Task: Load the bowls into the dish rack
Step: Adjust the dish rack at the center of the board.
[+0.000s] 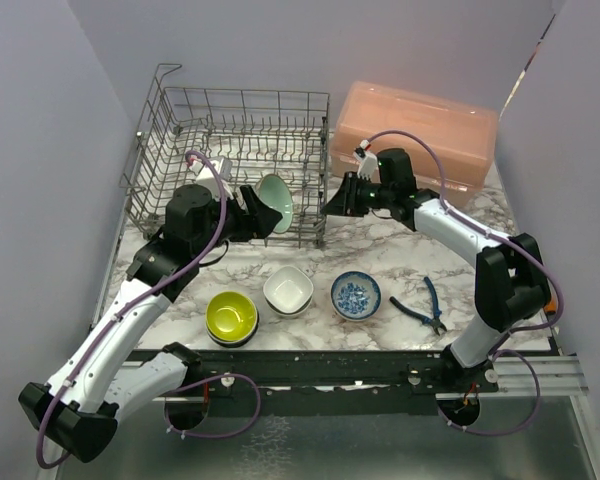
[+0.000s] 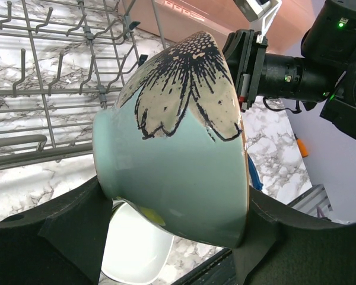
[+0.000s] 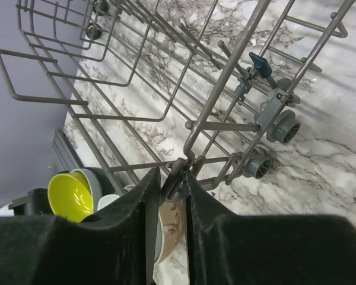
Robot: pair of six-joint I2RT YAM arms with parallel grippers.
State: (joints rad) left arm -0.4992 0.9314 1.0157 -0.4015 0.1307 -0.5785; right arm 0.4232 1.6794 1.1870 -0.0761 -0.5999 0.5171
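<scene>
My left gripper (image 2: 172, 234) is shut on a pale teal bowl (image 2: 184, 160) with a dark flower pattern, one finger at its foot and one at its rim. In the top view this bowl (image 1: 275, 203) hangs tilted at the front right of the grey wire dish rack (image 1: 230, 130). My right gripper (image 3: 172, 184) is shut on a wire at the front right corner of the rack (image 3: 225, 77), by its small wheels. On the table in front stand a lime-yellow bowl (image 1: 232, 315), a white bowl (image 1: 288, 289) and a blue-patterned bowl (image 1: 356, 295).
A pink lidded box (image 1: 415, 140) sits behind my right arm, to the right of the rack. Blue-handled pliers (image 1: 420, 305) lie right of the blue-patterned bowl. The lime-yellow bowl (image 3: 68, 196) rests in a grey one. Purple walls close in both sides.
</scene>
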